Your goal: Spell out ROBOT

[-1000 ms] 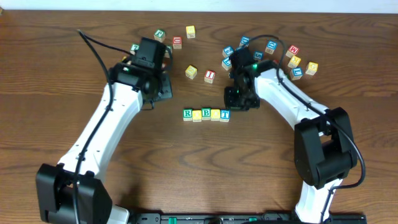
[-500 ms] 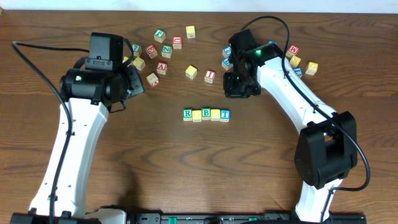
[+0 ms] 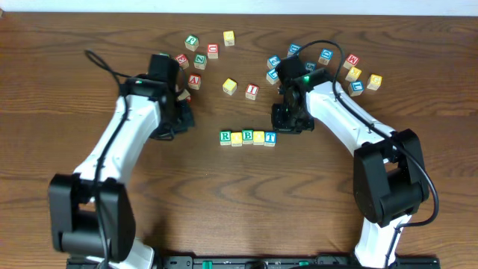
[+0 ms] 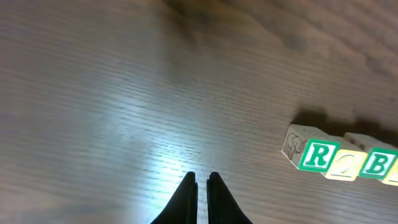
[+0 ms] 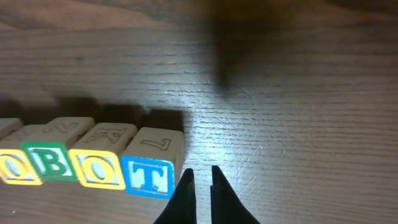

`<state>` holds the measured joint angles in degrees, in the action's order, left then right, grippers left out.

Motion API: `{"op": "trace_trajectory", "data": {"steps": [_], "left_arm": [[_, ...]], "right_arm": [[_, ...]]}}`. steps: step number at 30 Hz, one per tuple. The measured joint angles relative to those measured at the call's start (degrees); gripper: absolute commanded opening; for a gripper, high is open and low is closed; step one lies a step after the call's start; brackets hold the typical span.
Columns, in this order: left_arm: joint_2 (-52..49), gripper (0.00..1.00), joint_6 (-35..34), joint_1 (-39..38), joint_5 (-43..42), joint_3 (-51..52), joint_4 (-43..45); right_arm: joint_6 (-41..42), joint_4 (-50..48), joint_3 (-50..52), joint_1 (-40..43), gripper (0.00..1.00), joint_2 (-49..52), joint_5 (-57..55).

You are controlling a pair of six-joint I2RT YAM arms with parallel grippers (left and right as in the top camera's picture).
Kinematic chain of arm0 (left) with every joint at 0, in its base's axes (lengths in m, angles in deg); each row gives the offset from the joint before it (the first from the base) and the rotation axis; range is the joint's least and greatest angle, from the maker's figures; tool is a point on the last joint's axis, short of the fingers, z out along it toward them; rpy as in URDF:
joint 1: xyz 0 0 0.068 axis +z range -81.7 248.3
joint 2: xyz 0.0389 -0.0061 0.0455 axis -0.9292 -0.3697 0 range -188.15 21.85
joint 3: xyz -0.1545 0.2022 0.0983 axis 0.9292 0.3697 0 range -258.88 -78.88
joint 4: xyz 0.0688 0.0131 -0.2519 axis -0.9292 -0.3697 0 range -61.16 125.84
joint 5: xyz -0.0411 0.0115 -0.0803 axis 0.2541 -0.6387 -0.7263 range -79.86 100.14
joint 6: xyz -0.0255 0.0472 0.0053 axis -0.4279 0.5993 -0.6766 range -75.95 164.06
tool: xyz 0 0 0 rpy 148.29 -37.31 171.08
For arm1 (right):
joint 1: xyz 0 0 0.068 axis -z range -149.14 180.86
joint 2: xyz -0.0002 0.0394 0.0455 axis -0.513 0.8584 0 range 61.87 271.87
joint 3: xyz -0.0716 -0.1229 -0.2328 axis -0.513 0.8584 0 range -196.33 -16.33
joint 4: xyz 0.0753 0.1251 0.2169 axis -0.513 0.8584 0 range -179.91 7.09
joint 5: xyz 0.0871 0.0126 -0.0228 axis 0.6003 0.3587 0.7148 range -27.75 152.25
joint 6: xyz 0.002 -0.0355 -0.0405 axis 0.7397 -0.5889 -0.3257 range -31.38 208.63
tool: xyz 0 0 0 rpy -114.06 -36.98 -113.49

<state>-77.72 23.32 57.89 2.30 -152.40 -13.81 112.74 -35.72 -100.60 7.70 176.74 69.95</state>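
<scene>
Row of five cubes lies nearest the arm bases on the table (image 3: 224, 202): R cube (image 3: 225, 137), first yellow cube (image 3: 237, 139), B cube (image 3: 248, 137), second yellow cube (image 3: 259, 137), T cube (image 3: 270, 138). They sit side by side, touching, and read ROBOT from the left arm's side to the right arm's side. In the right wrist view we see an O on each yellow face.

Left gripper (image 4: 199, 182) hangs just beyond the R end of the row, apart from it. Its fingers are pressed together on nothing, tips over bare wood.

Right gripper (image 5: 200, 177) is just beside the T cube, fingers drawn together, nothing pinched. We cannot tell whether a fingertip touches the cube.

Farther back, a lone yellow cube (image 3: 230, 87) and a red-lettered cube (image 3: 252, 91) sit apart from the row.

Farthest, two scatters of loose cubes: left scatter (image 3: 200, 61) behind the left arm, right scatter (image 3: 326, 55) behind the right arm.
</scene>
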Motion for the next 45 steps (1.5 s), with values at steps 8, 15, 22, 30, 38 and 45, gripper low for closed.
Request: {"op": "trace_trajectory", "data": {"steps": [8,15,22,30,38,45], "left_arm": [[-5.2,0.08,0.0,-4.3,-0.6,0.0,2.1],[-7.0,0.08,0.0,-6.8,-0.9,0.0,3.4],[-7.0,0.08,0.0,-6.8,-0.9,0.0,3.6],[-7.0,0.08,0.0,-6.8,-0.9,0.0,3.6],[-7.0,0.08,0.0,-6.8,-0.9,0.2,5.1],[-7.0,0.08,0.0,-6.9,-1.1,1.9,8.1]], "right_arm": [[0.9,-2.6,3.0,0.0,0.03,0.0,0.5],[1.1,-3.0,4.3,0.0,0.03,0.0,0.5],[1.1,-3.3,4.3,0.0,0.03,0.0,0.8],[1.1,-3.5,4.3,0.0,0.03,0.0,1.5],[1.1,-3.8,4.3,-0.2,0.03,0.0,1.6],[1.1,-4.0,4.3,-0.2,0.03,0.0,1.6]]}}
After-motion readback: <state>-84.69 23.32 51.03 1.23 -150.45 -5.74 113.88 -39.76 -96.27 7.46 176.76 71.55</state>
